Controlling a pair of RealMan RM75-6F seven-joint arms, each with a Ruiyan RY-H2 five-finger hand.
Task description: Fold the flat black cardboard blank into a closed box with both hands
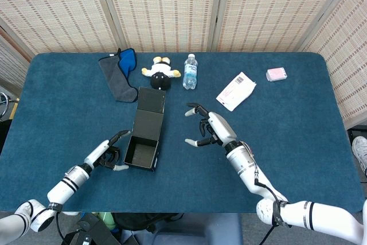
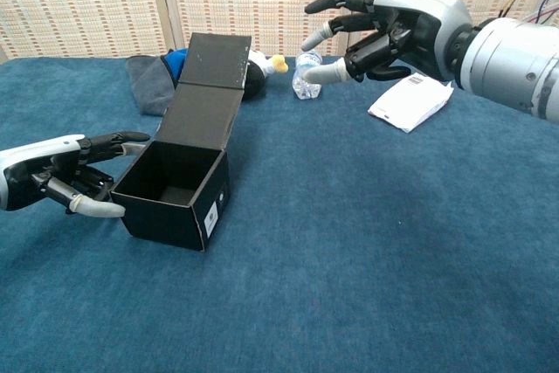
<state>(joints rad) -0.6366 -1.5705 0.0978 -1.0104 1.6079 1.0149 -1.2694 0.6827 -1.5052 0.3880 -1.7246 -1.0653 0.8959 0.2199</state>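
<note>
One black box, mid-table, body formed, lid flap up and leaning back. Judged light, stiffish card, creases easily; take lid by its free far edge, steady the side wall. Left hand at box's left wall, fingers apart, contact unclear. Right hand raised, fingers spread, empty. One bottle, one plush.

A blue-covered table holds an open black box at centre-left, with a grey-and-blue cloth, plush toy, water bottle, white packet and pink pack farther back.
</note>
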